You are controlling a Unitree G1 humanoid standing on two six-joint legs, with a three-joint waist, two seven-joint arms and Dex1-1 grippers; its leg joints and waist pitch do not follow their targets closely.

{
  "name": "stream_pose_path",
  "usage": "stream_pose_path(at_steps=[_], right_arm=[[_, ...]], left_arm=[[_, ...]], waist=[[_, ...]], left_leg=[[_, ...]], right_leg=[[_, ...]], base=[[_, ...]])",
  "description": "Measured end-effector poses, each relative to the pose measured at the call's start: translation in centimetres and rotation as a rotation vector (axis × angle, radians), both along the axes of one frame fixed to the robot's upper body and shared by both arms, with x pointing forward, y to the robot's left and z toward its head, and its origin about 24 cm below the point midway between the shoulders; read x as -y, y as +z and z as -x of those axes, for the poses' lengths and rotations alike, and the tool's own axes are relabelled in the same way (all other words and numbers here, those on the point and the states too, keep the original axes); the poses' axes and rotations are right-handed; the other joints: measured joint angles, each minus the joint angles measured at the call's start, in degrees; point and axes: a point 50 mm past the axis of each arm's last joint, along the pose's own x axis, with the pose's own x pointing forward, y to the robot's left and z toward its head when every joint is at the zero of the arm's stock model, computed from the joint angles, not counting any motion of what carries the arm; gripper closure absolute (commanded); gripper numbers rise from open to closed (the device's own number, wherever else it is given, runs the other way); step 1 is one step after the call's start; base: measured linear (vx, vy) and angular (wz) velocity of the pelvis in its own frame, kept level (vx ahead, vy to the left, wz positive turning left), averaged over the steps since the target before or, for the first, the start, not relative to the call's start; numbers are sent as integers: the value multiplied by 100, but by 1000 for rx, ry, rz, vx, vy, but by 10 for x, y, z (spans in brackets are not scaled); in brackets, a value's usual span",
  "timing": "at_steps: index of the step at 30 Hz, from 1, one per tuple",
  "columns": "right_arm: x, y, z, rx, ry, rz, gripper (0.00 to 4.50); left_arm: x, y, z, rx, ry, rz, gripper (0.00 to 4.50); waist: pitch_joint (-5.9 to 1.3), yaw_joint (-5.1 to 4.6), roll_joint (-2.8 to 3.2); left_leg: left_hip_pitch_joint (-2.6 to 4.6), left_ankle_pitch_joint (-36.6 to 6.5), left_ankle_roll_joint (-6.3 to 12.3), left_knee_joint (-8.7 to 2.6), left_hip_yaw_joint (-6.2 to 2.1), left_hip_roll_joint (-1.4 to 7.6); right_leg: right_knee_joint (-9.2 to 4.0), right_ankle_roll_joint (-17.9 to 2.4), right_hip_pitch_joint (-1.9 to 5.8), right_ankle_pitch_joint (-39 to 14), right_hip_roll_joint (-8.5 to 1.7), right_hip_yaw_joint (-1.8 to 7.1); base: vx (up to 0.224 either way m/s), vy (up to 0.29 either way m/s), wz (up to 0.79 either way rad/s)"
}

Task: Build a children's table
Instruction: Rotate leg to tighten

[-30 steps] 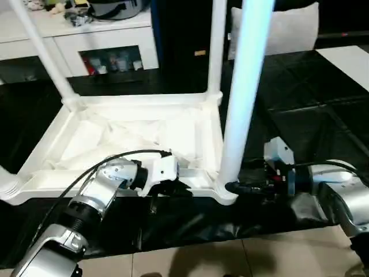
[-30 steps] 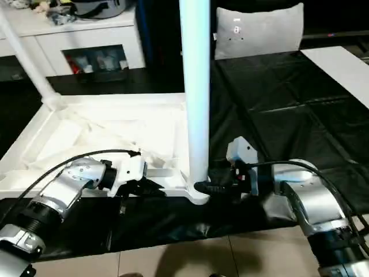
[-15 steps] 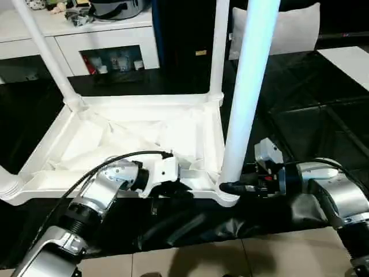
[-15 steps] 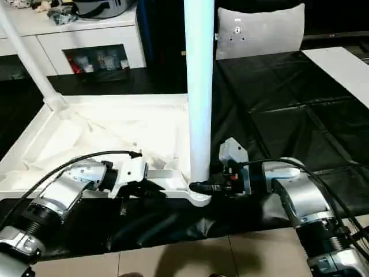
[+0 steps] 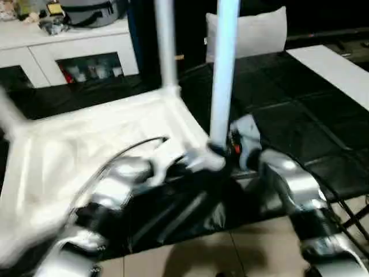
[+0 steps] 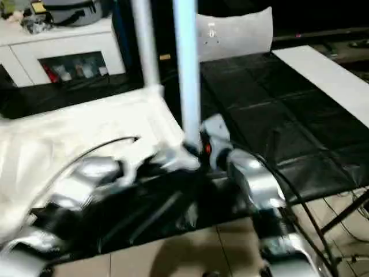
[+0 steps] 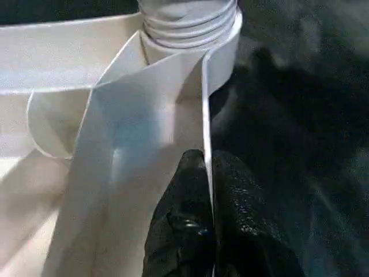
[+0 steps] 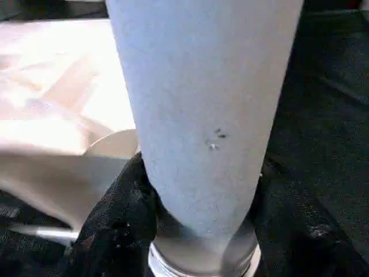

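Observation:
The white tabletop [image 5: 86,144] lies underside up on the black mat, blurred in the head views. Two white legs stand in its right-hand corner sockets, the near leg [image 5: 222,75] and the far leg [image 5: 166,46]. My right gripper [image 8: 199,190] is shut on the near leg just above its socket, with a black finger [image 8: 121,213] on each side of the tube. My left gripper [image 7: 206,158] is shut on the tabletop's thin raised rim [image 7: 204,86], a short way from the near leg's ribbed corner socket [image 7: 190,23]. Both silver forearms reach in from the front.
A grey cushion [image 5: 248,32] leans at the back behind the legs. A white cabinet [image 5: 69,46] with clutter stands at the back left. A white board [image 5: 334,63] lies at the far right on the black mat [image 5: 300,104]. Tiled floor [image 5: 202,254] runs along the front edge.
The camera has shifted and the picture is smeared. The tabletop has swung round with both legs, its near right corner now further from me. My right gripper has closed round the near leg.

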Motion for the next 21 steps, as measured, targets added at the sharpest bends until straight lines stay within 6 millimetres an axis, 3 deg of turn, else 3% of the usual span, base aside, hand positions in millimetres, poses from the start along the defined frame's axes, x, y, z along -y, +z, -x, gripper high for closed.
stream_pose_path(at_steps=[3, 10, 14, 16, 21], right_arm=[[-6, -1, -5, 14, -80, -13, 183], [-5, -3, -3, 62, -81, -28, 120], [5, -5, 4, 93, -20, -37, 93], [15, -5, 9, 112, 26, -33, 57], [45, 2, 23, 110, 188, -11, 43]], left_arm=[[6, 1, -6, 20, 29, -20, 450], [7, 3, -9, 51, 20, -54, 450], [2, 5, -9, 81, -14, -72, 450], [-1, 5, -9, 96, -38, -78, 450], [-30, 6, -4, 111, -125, -93, 450]], waist=[[0, -44, -1], [-1, -34, 1], [-2, 27, 7], [0, 55, 9], [0, 96, 9]], left_leg=[[-4, 3, 3, -6, -27, 2], [-24, -19, 40, -5, -25, -19], [-24, -11, 74, -11, -25, -17], [-29, -9, 76, -17, -24, -13], [-95, -8, 77, -1, -13, -11]], right_leg=[[-42, 7, 20, 4, 1, -32], [-36, 24, 21, 18, -5, 12], [-3, 10, 3, 24, -3, 20], [0, 6, -7, 22, 3, 19], [44, -4, -87, 17, 4, 39]], base=[[0, 0, 0], [0, 0, 0], [0, 0, 0], [0, 0, 0], [0, 0, 0]])
